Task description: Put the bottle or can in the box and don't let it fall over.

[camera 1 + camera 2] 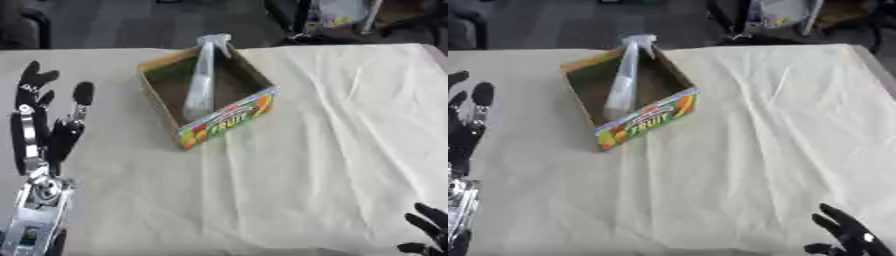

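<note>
So the bottle (200, 82) is inside the box (229, 116), a clear one standing with its cap end poking past the far rim, leaning a bit toward 12 o'clock. Box sits up around 11 o'clock on the cloth (332, 150), turned corner-on. Left hand (48, 120) is over at 9 o'clock, fingers spread and pointing up, holding nothing. Right hand (849, 235) peeks in at 5 o'clock, fingers splayed too, well apart from the box.

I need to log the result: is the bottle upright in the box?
Inside, but leaning rather than plumb: the bottle has its base on the floor of the box and its top against the far rim.
</note>
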You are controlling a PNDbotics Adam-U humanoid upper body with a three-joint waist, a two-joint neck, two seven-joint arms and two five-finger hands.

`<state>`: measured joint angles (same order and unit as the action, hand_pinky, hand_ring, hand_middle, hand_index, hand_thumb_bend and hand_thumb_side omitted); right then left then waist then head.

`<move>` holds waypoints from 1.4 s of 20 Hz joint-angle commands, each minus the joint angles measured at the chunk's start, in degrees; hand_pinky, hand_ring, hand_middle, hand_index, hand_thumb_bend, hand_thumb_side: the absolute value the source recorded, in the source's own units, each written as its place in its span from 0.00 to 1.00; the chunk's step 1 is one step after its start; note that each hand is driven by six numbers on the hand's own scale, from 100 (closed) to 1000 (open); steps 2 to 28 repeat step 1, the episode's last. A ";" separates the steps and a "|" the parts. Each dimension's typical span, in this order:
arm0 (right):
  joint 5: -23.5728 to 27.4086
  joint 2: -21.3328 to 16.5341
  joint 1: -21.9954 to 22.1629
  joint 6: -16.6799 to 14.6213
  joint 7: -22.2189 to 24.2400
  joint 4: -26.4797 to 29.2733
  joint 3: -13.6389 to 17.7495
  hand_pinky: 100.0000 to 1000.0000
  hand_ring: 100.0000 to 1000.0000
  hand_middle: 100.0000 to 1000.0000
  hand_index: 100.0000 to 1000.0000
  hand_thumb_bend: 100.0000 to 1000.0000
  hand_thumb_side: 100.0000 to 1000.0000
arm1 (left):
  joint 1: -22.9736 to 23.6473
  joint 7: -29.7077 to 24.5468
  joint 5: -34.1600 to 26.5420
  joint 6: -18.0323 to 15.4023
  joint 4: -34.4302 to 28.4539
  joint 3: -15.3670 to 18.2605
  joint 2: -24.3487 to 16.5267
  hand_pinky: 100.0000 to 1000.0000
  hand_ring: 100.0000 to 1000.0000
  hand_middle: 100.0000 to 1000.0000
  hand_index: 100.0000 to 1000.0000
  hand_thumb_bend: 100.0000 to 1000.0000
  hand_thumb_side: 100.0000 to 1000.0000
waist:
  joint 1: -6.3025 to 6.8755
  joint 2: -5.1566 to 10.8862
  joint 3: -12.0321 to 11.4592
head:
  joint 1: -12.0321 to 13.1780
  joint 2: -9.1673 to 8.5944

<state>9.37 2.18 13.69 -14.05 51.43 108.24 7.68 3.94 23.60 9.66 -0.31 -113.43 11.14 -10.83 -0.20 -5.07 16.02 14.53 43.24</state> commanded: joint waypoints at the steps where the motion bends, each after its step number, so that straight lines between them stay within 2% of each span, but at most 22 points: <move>1: 0.19 -0.71 -0.26 -0.14 0.13 0.78 0.11 0.72 1.00 1.00 1.00 0.00 0.41 | -0.53 -0.34 -0.43 0.07 -1.17 0.01 -0.17 0.92 1.00 0.73 0.95 0.73 0.62 | 0.07 0.38 0.02 | 0.64 0.57; 28: 0.19 -0.71 -0.26 -0.14 0.13 0.78 0.11 0.72 1.00 1.00 1.00 0.00 0.41 | -0.53 -0.34 -0.43 0.07 -1.17 0.01 -0.17 0.92 1.00 0.73 0.95 0.73 0.62 | 0.07 0.38 0.02 | 0.64 0.57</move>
